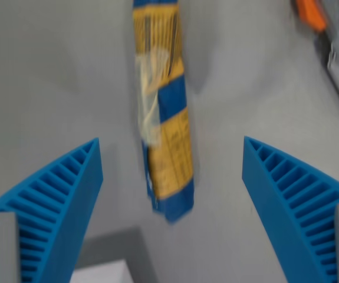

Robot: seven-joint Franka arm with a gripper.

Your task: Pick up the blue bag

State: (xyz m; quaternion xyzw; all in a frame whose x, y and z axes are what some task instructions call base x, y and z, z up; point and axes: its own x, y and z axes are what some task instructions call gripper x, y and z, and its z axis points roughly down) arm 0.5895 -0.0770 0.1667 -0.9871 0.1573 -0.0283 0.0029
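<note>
Hand (pixel 172 150): seen from the wrist view with its two blue ribbed fingers spread wide apart; nothing is gripped between them, and neither finger is seen touching anything.

Finger at the wrist view's left (pixel 57 206): a blue, ridged wedge rising from the lower left corner, its tip pointed up and inward; a clear strip of grey surface is left between it and the bag.

Finger at the wrist view's right (pixel 293 203): a matching blue wedge rising from the lower right corner; a wider strip of grey is left between it and the bag than on the other side.

Blue bag (pixel 164 118): a long, narrow blue and yellow packet lying on the tabletop, placed in the gap between the two fingers and somewhat nearer the finger at the wrist view's left. It runs from the top edge of the view down to a blue end well below the level of the fingertips. A pale, glossy patch is seen along its upper half. Its printing is too blurred to be read.

Tabletop (pixel 51 76): plain grey, with a soft shadow cast beside the bag.

Orange and grey object (pixel 328 35): seen blurred at the upper right corner, well beyond the right finger and apart from the bag; what it is cannot be told.
</note>
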